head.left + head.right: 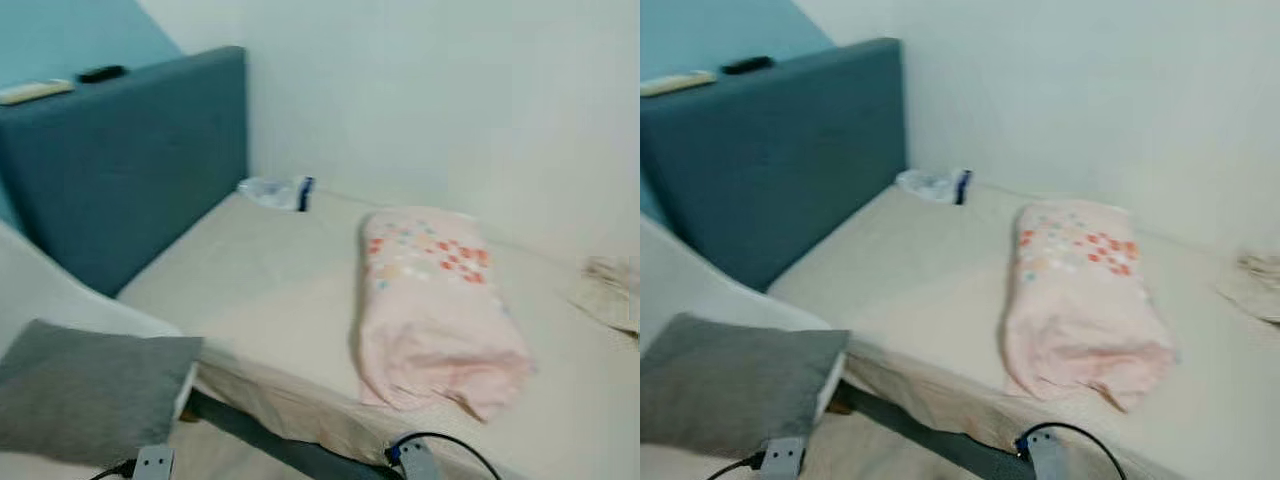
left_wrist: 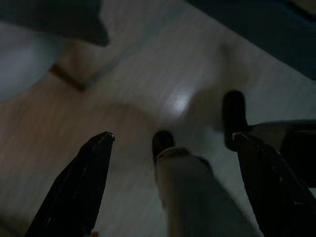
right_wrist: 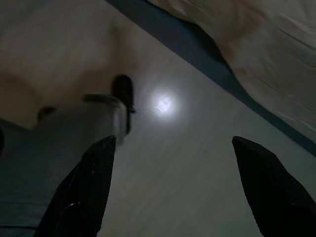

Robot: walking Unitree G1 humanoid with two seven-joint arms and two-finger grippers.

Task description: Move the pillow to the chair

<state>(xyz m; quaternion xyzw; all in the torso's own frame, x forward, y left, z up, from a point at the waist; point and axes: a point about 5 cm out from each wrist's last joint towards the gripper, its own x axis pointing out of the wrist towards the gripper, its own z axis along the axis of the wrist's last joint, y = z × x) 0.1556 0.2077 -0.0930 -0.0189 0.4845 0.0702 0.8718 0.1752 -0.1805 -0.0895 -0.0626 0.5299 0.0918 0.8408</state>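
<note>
A pink pillow (image 1: 435, 300) with a patch of coloured dots lies crosswise on the cream bed (image 1: 270, 270), near its front edge. At the lower left stands a white chair (image 1: 60, 290) with a grey cushion (image 1: 90, 385) on its seat. Both arms hang low in front of the bed. In the left wrist view my left gripper (image 2: 173, 136) is open over the pale floor, with nothing between its fingers. In the right wrist view my right gripper (image 3: 174, 140) is also open and empty, above the floor beside the bed's dark frame (image 3: 207, 54).
A teal headboard (image 1: 130, 160) rises at the left, with a remote (image 1: 35, 90) and a black item (image 1: 100, 73) on top. A crumpled plastic bag (image 1: 277, 190) lies by the wall. A beige cloth (image 1: 610, 290) sits at the bed's right.
</note>
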